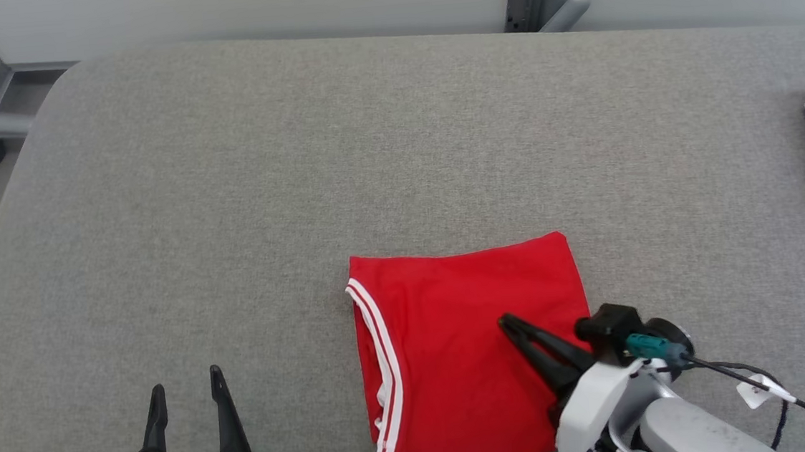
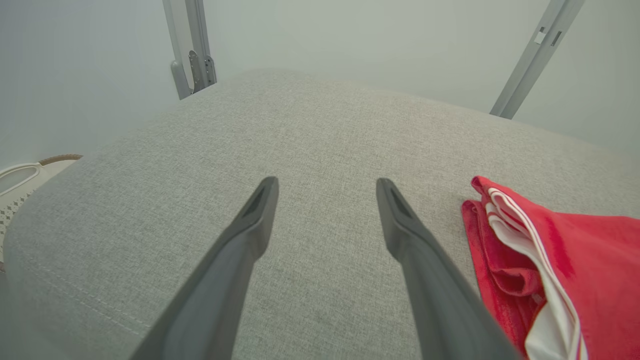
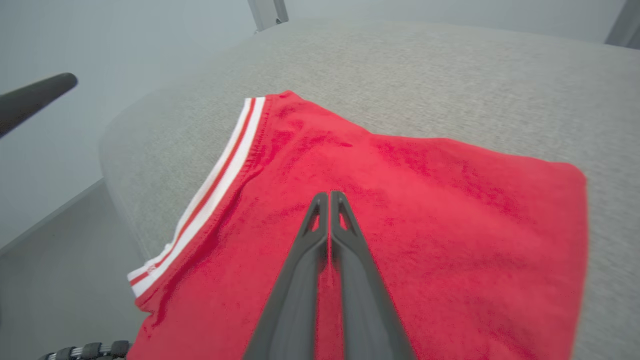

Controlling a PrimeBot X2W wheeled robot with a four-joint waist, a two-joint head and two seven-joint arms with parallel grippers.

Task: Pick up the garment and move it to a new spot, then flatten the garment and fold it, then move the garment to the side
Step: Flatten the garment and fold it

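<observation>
Right gripper (image 1: 507, 323) fingers together over folded red white-trimmed fabric garment (image 1: 452, 308), left gripper (image 1: 187, 381) spread beside it; pinch all layers before shifting.

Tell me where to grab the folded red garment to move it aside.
Probably take the folded red garment by its white-striped edge, from the robot's left: the layers stack there, and the open left gripper beside it could pinch them all.
</observation>
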